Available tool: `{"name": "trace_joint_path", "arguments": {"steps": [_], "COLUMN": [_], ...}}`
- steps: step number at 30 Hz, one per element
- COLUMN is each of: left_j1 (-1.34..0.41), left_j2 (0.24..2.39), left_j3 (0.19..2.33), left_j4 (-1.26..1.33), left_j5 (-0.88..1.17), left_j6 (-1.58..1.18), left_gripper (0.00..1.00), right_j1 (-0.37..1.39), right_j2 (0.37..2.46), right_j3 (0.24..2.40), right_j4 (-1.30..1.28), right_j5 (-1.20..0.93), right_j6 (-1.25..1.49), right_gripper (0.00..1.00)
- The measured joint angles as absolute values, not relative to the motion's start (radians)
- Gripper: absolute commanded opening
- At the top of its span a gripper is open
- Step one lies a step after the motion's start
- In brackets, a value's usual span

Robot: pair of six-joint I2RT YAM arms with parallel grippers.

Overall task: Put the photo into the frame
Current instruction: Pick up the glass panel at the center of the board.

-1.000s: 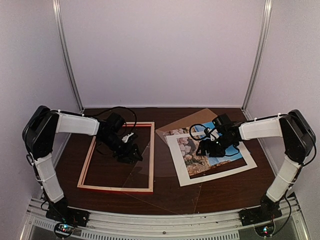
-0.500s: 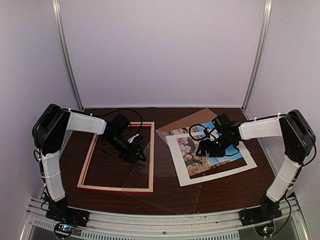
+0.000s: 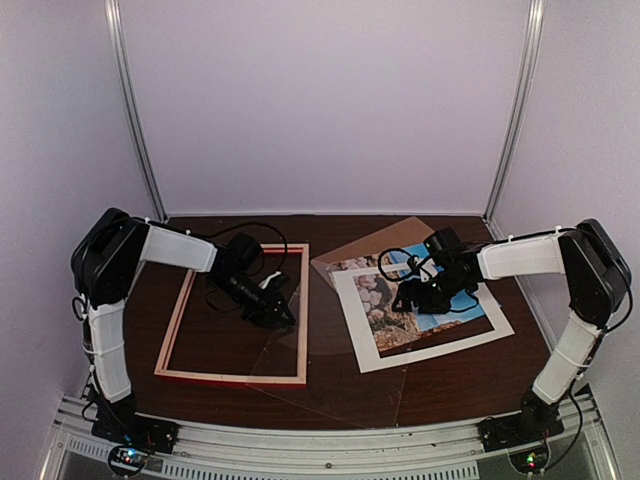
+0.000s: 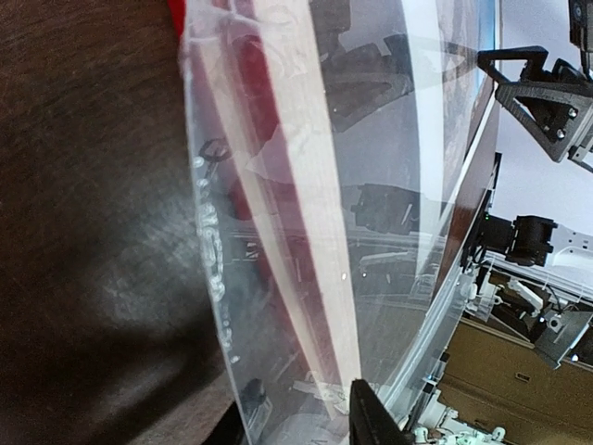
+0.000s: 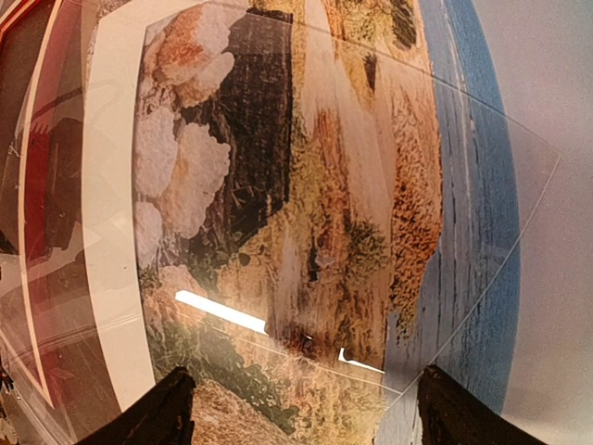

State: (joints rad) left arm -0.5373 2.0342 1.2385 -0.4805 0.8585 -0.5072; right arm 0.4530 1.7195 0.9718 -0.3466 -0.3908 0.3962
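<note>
Blue water and tan rocks mark the photo (image 3: 395, 318) (image 5: 306, 185), which lies flat on the right side of the dark table (image 3: 450, 385), showing through the window of a white mat (image 3: 440, 342) laid over it. A brown backing board (image 3: 385, 240) sticks out from under both on the far side. The right gripper (image 3: 412, 298) (image 5: 310, 408) hangs low over the photo with its fingers spread wide and nothing between them.

Well apart to the left, the frame (image 3: 175, 330) lies pale side up, red showing along its edges. A clear sheet (image 3: 320, 365) (image 4: 371, 185) overlaps the frame's right rail. The left gripper (image 3: 283, 312) sits at that rail by the sheet's edge. Both fingertips show, with the sheet's edge between them, but I cannot tell whether they grip it.
</note>
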Motion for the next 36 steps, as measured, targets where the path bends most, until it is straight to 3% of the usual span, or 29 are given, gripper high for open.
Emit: {"name": "trace_joint_path", "arguments": {"steps": [13,19,29,36], "left_j1": [-0.537,-0.537,-0.533,-0.467], "left_j2": [2.053,1.982,1.628,1.452], "left_j3": [1.238,1.234,1.205,1.209], "left_j4": [-0.456,-0.450,-0.452,-0.552], "left_j5": [0.906,0.913,0.885,0.844], "left_j6": [-0.539,-0.552,-0.571,-0.571], "left_gripper": [0.00,0.00,0.00,0.00], "right_j1": [0.453,0.454,0.454,0.455], "right_j2": [1.719,1.678,1.452,1.428], "right_j3": [0.974,0.990,1.108,1.116], "right_j4": [-0.352,-0.437,-0.572,-0.595], "right_j5": [-0.387,-0.340,-0.248,-0.233], "right_j6": [0.392,0.368,0.321,0.321], "right_gripper": [0.82,0.83,0.84,0.84]}}
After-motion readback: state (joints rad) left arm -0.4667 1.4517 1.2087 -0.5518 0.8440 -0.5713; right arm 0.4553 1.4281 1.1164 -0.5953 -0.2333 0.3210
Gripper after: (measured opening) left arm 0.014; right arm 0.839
